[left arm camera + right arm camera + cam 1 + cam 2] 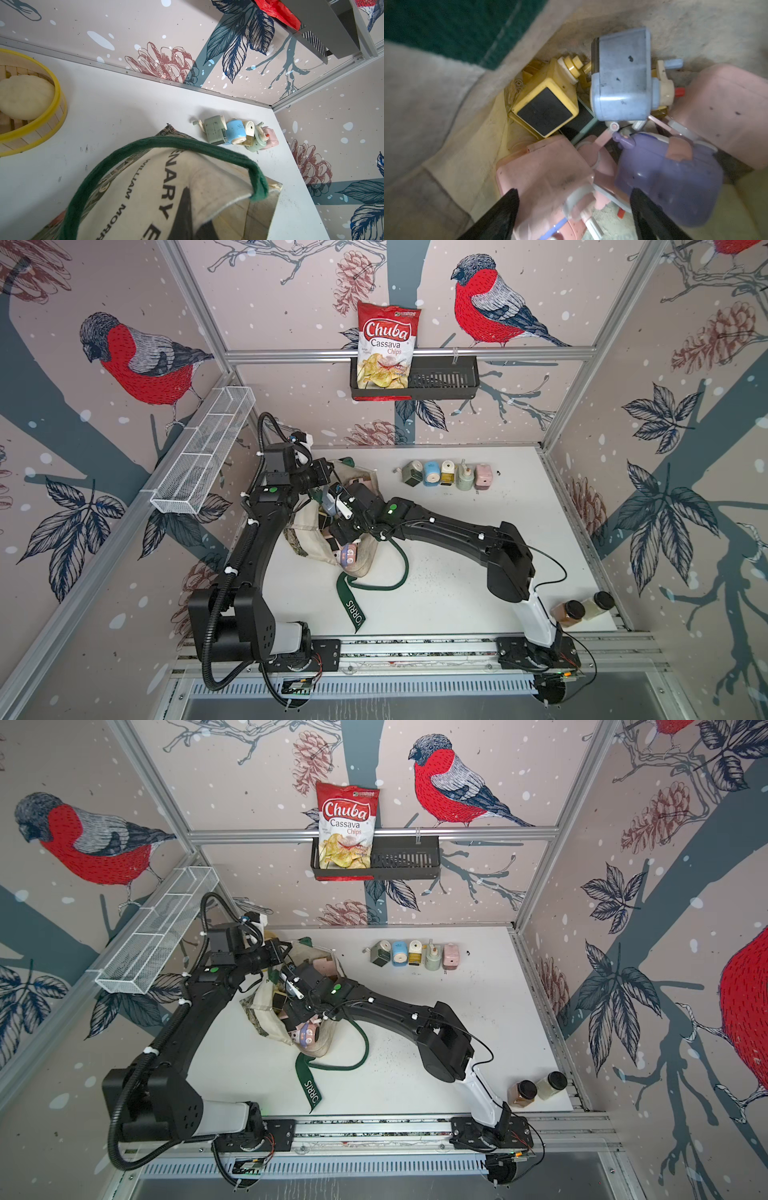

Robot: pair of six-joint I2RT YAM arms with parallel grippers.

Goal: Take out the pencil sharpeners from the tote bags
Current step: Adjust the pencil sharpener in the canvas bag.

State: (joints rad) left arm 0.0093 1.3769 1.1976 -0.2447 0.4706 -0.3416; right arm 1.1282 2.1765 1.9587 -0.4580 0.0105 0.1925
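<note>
Cream canvas tote (pixel 456 145) holds boxy plastic sharpeners (pixel 620 83); right gripper (pixel 574 191) apart, left gripper (pixel 323 488) together.

A cream canvas tote bag (pixel 145 187) with black lettering fills the near part of the view, its dark green strap handle (pixel 187 145) arching over it. Beyond it on the white surface (pixel 124 108), five pastel plastic pencil sharpeners (pixel 235 129) stand packed in a row near the corner: grey-green, blue, cream, mint and pink. Well apart from them sits a round yellow-rimmed slatted basket (pixel 41 133) holding a pale flat bun (pixel 22 97). Pinecone wallpaper (pixel 166 62) covers the walls.
</note>
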